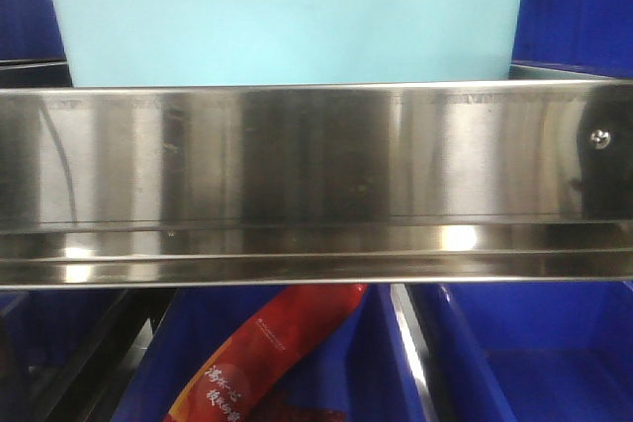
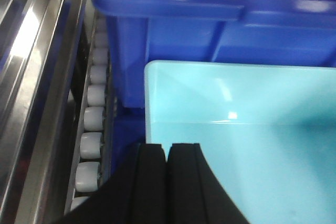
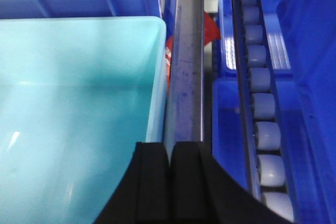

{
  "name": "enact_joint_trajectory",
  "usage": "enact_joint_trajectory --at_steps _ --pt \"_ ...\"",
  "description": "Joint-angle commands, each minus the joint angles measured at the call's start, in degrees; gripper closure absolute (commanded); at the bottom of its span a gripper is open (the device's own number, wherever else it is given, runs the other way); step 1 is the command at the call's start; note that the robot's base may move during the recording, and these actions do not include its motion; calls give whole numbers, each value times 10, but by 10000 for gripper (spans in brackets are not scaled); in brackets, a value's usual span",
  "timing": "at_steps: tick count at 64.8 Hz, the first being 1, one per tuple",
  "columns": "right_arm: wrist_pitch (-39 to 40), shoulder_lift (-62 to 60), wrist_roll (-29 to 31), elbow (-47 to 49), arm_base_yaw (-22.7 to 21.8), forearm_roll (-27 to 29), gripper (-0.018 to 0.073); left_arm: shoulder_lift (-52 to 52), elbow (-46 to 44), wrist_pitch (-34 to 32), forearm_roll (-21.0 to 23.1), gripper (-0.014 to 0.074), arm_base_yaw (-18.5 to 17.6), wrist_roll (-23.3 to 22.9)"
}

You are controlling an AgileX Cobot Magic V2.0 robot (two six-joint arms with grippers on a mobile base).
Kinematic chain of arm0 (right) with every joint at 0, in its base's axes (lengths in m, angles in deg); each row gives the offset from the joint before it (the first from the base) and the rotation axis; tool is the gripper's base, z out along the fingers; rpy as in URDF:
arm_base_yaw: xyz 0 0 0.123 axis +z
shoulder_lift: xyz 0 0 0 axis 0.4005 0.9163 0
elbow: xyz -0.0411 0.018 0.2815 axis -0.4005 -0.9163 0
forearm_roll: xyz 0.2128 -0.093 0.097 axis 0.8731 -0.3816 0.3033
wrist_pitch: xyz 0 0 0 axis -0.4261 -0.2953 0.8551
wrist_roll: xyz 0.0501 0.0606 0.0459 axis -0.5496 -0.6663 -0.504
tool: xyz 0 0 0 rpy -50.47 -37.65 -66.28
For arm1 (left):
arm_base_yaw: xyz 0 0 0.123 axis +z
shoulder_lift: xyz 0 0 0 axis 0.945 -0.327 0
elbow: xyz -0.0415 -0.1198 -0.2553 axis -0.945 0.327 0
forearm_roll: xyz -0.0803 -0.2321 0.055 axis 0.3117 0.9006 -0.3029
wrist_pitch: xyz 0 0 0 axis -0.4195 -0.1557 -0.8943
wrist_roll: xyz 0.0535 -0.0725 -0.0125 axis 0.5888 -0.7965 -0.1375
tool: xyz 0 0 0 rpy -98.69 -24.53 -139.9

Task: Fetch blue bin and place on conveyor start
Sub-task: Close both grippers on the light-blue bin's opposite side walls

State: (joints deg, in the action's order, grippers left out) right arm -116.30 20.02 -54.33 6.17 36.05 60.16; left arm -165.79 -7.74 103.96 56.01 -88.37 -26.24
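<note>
The blue bin (image 1: 287, 22), a pale turquoise tub, stands on the shelf behind the steel rail. Its empty inside shows at the lower right of the left wrist view (image 2: 241, 145) and on the left of the right wrist view (image 3: 68, 103). My left gripper (image 2: 168, 148) is shut at the bin's left wall, its black fingers pressed together over the rim. My right gripper (image 3: 169, 148) is shut on the bin's right rim, which runs into the slit between the fingers. The conveyor start is out of view.
A stainless-steel shelf rail (image 1: 316, 175) crosses in front of the bin and also shows beside its right wall (image 3: 186, 66). Dark blue crates (image 2: 210, 19) stand close around it and below (image 1: 534, 353). One lower crate holds a red packet (image 1: 267, 353). White rollers (image 2: 92, 119) (image 3: 262, 103) line both sides.
</note>
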Motion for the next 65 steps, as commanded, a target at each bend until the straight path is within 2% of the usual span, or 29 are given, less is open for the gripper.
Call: enact_joint_trajectory --at_steps 1,21,25,29,33,35,39,41,46,65 --pt "-10 25 -6 33 10 -19 700 -8 -7 3 -6 707 -3 -8" --pt "-22 74 -7 75 33 -62 701 -25 -7 4 -16 703 1 -8" --pt "-31 76 -7 75 33 -62 701 -27 -7 11 -16 661 1 -8" --pt "-32 76 -18 75 33 -62 695 -27 -7 12 -16 561 1 -8" --pt "-35 76 -20 78 33 -62 627 -27 -7 8 -16 444 1 -8" --pt "-38 76 -20 79 33 -62 554 -27 -7 5 -16 373 1 -8" --pt "-38 76 -20 80 33 -62 417 -27 -7 5 -17 293 1 -13" --pt "-36 76 -20 80 33 -62 361 -27 -7 7 -22 262 2 -30" --pt "-35 79 -31 80 31 -62 284 -27 -6 14 -44 260 4 -58" --pt "-52 107 -39 79 19 -57 307 -38 -2 21 -50 272 10 -66"
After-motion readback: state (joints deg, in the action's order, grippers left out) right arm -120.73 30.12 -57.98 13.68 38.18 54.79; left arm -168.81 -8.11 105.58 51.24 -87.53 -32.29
